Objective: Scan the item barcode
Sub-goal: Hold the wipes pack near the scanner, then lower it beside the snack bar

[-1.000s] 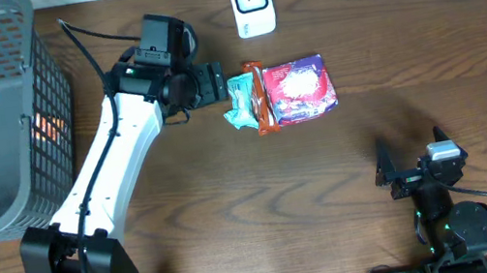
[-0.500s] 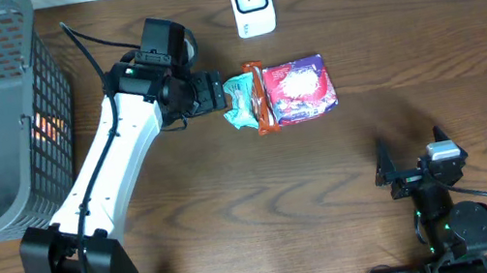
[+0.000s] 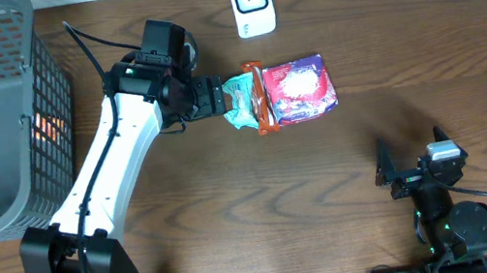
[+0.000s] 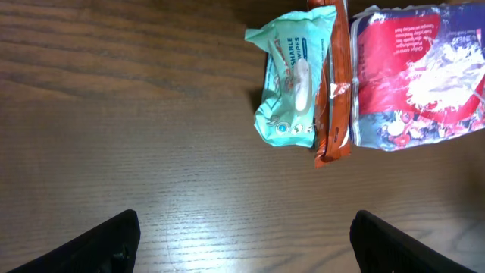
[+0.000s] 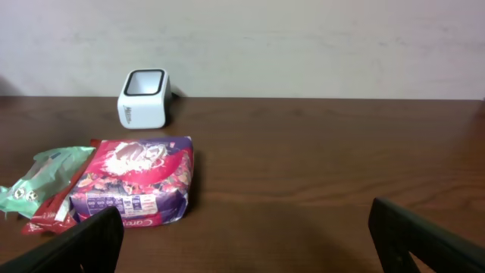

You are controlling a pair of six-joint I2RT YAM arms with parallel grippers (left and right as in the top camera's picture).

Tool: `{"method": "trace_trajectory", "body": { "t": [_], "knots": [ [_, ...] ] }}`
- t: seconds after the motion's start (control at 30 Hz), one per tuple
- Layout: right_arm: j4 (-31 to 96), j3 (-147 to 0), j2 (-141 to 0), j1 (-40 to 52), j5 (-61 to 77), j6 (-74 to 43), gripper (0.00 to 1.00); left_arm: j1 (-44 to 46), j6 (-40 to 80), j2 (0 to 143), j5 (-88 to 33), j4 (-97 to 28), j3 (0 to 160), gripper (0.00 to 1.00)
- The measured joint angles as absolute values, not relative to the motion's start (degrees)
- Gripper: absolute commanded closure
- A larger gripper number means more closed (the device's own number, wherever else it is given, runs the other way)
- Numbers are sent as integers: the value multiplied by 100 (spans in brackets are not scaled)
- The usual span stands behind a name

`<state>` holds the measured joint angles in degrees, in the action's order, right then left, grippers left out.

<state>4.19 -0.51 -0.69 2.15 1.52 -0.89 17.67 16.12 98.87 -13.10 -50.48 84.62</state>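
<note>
Dark wooden desk (image 3: 235, 206) fills the scene, with a pale wall behind it in the right wrist view. Largest on it is a grey mesh basket (image 3: 56, 97) at the far left, probably where scanned goods end up. Something orange shows through its wall, too dim to name.

Next comes the left arm (image 3: 113, 147), stretched from the front edge toward the cluster of goods. The left jaws stand wide with nothing between them: the wrist view shows both dark tips at the bottom corners and bare wood in the gap. From overhead they sit just beside the cluster's left end, so I judge this to be an approach for a pick. The right arm (image 3: 439, 194) is folded near the front edge, well apart from everything. The right jaws are spread wide and empty, seemingly parked out of the way.

Three packs lie side by side, touching. A purple and pink sweets bag (image 3: 300, 88) is on the right, flat on the wood. The white scanner (image 3: 252, 3) stands just behind the cluster, its dark-rimmed window facing up, so a barcode would likely have to be turned down over it. A teal wipes pack (image 4: 292, 83) lies closest to the left jaws and is probably the item to scan. A slim orange packet (image 4: 333, 98) is wedged between it and the bag.
</note>
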Motion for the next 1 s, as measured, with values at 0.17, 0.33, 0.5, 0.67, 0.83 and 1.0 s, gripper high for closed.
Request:
{"method": "trace_trajectory", "body": {
  "t": [0.17,0.33,0.5,0.67,0.83,1.0],
  "knots": [
    [419,-51,-69,215,152,-89,1,1767,1581,9887,-1310,-5059,8462,11],
    [419,-51,-69,215,152,-89,1,1767,1555,9887,-1310,-5059,8464,11],
    [419,-51,-69,215,152,-89,1,1767,1518,9887,-1313,-5057,8462,12],
    [419,-51,-69,215,152,-89,1,1767,1516,9887,-1310,-5057,8462,11],
    [419,-51,-69,215,152,-89,1,1767,1516,9887,-1310,-5057,8462,12],
    [419,-51,-69,215,152,-89,1,1767,1516,9887,-1310,-5059,8462,12]
  ]
}}
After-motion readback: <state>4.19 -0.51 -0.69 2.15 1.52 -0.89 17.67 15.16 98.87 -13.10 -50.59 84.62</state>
